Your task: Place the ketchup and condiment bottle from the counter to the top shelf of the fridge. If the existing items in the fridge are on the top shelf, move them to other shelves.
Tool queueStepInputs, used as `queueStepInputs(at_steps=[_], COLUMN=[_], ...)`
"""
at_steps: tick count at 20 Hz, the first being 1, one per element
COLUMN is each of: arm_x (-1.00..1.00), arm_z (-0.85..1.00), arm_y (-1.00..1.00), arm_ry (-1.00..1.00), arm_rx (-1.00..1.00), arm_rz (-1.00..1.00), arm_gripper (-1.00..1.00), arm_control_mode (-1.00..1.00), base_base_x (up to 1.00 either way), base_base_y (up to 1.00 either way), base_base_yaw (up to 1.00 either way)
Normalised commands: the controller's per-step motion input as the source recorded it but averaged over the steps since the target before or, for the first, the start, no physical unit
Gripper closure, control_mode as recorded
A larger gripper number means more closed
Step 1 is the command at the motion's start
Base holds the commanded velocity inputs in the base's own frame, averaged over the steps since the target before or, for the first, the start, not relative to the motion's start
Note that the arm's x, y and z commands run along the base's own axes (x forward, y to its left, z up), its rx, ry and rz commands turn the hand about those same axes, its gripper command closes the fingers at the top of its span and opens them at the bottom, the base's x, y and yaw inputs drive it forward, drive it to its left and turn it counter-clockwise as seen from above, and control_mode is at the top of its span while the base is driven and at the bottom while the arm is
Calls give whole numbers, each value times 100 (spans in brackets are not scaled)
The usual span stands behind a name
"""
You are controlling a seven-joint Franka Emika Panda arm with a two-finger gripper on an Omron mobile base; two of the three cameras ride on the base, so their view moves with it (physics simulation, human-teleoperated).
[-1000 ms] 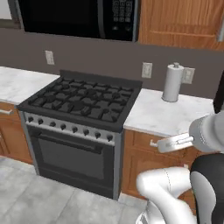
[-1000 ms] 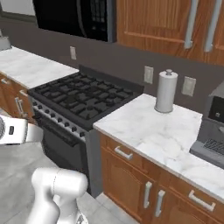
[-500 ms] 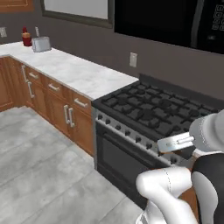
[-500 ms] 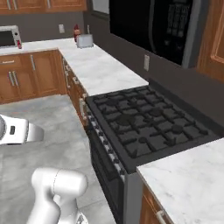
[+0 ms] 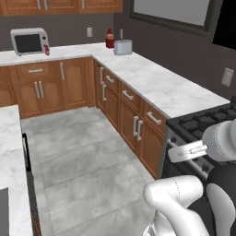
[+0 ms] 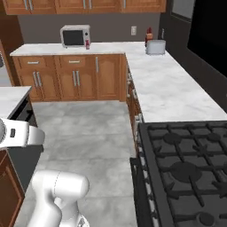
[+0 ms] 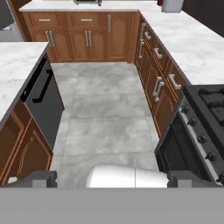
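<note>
My claw point(image 7: 112, 178) hangs wide open, holding nothing. Far ahead and slightly left of it the ketchup point(image 6: 88, 44) stands upright beside the microwave point(image 6: 75, 36); the condiment bottle point(image 6: 149, 35) stands farther right on the table's point(image 6: 168, 84) corner, behind the toaster point(image 6: 155, 47).

The arm point(image 5: 184, 207) is showing smooth, glossy white rounded shells, bulging like fat tubes, with darker grey-black sections sitting where the joints meet. A pale cylindrical link point(image 6: 20, 134) is carrying a small dark mark on its side, while the gripper point(image 7: 112, 178) is presenting two small dark grey, blocky finger tips point(image 7: 37, 178) standing wide apart
</note>
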Motion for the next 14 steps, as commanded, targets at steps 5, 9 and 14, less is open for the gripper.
queueStepInputs(at_steps=[5, 9, 14], arm_x=[0, 0, 0], arm_z=[0, 0, 0], arm_y=[0, 0, 0], arm_ry=[0, 0, 0], arm_rx=[0, 0, 0], arm_rz=[0, 0, 0], arm_gripper=[-100, -100, -100], arm_control_mode=[100, 100, 100], base_base_x=[100, 100, 100], base_base_y=[3, 2, 6], base_base_yaw=[26, 25, 27])
